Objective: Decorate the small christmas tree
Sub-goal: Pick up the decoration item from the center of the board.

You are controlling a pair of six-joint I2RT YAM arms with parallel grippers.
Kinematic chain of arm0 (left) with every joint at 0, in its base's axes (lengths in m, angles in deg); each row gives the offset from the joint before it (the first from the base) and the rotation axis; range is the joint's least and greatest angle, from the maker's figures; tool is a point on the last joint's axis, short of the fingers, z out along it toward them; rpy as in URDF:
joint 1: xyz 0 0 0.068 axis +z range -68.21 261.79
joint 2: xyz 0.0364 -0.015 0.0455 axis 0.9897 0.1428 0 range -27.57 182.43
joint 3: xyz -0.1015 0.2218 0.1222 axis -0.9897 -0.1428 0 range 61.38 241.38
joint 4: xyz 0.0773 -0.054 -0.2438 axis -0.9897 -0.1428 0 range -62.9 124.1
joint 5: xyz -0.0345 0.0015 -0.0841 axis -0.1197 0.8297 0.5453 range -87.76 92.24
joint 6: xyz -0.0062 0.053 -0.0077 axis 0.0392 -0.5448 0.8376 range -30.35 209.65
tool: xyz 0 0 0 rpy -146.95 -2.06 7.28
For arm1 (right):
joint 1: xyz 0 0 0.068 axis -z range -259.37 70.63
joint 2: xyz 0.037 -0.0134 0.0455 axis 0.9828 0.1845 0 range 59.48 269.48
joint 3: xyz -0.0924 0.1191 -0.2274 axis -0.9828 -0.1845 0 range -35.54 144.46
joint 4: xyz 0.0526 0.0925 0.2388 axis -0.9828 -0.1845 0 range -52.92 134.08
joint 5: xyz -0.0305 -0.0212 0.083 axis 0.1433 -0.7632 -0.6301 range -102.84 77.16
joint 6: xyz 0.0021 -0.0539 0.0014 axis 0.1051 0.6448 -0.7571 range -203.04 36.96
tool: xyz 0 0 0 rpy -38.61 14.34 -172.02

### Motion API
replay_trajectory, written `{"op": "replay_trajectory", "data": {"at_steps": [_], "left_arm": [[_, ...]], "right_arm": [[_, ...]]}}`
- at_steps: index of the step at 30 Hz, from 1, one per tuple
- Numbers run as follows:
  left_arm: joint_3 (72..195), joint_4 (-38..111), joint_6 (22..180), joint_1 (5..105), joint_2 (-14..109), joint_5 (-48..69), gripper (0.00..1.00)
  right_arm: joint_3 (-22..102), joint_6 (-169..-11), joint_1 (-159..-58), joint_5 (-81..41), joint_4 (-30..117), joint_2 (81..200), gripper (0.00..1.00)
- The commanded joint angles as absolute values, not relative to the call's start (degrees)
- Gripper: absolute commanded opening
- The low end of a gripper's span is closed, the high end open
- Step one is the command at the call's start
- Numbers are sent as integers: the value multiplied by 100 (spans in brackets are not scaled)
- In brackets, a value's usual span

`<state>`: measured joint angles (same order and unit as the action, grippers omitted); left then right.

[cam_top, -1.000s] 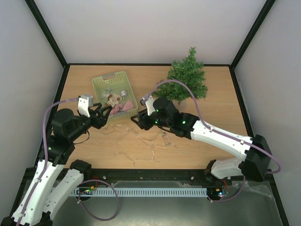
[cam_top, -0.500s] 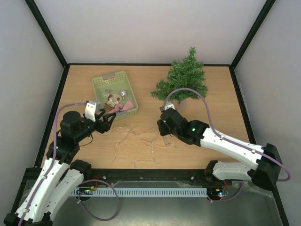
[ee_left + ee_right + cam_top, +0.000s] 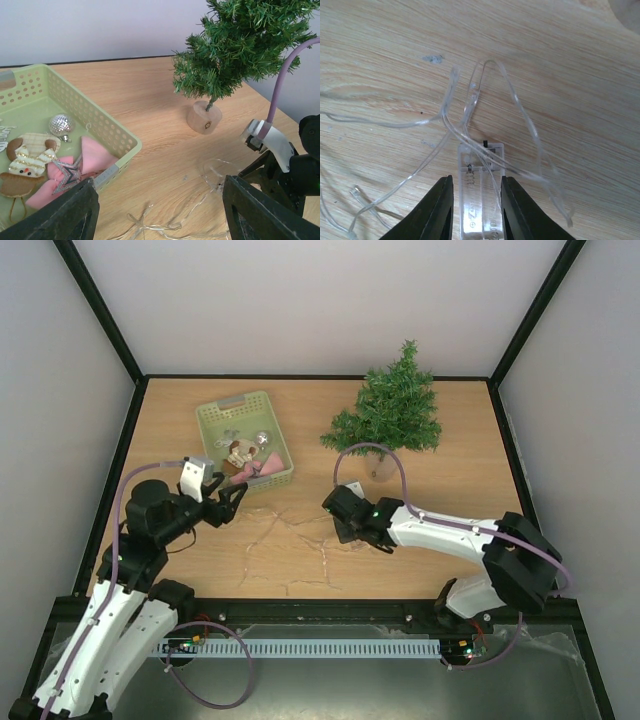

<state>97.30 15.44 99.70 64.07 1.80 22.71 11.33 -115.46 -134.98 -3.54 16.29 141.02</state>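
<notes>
Near the middle of the bench (image 3: 460,460), your right hand (image 3: 476,181) is low over a clear battery box (image 3: 479,200).
- The fingers stand one on each long side of the box, so its long axis runs along the hand and the grip falls across its narrow width.
- They sit very near the plastic; I cannot tell whether they pinch it yet.

The light string (image 3: 290,530), a thin clear wire, loops off the box's far end. It trails across the wood toward your left arm.

The small christmas tree (image 3: 392,408) lies beyond the right hand, toward the far edge and a little to its right.
- It is near, not touching.
- The right arm is plainly the closer one. The left is well apart, across the bench.

The tree stands upright in a pale wooden base (image 3: 204,117), its axis vertical. It is a bushy dark green cone, widest low down, with nothing hung on it that I can see.

Your left hand (image 3: 160,182) is open and holds nothing, its fingers spread wide. It sits just beside the near corner of the pale green basket (image 3: 95,125), pointing toward the tree.

My reading: the box must go up and away toward the tree, and the wire will drag behind it.
</notes>
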Motion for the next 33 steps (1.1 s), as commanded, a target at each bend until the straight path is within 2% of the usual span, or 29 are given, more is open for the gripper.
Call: {"op": "replay_trajectory", "data": {"at_steps": [1,17,23,29,33], "left_arm": [[9670,1686,9888,6403,109,2331,70],[9634,1697,9893,6401,29,2313,70],[9636,1696,9906,6397,29,2307,70],[9633,1693,9906,6401,38,2298,70],[9636,1689,9906,6398,38,2292,70]], "right_arm": [[974,-11636,-13440,-242,1648,14235,25],[655,-11448,-13174,-413,2008,14566,22],[578,-11327,-13152,-440,2099,14520,15],[518,-11232,-13140,-509,2209,14581,14],[543,-11231,-13140,-450,2164,14581,7]]}}
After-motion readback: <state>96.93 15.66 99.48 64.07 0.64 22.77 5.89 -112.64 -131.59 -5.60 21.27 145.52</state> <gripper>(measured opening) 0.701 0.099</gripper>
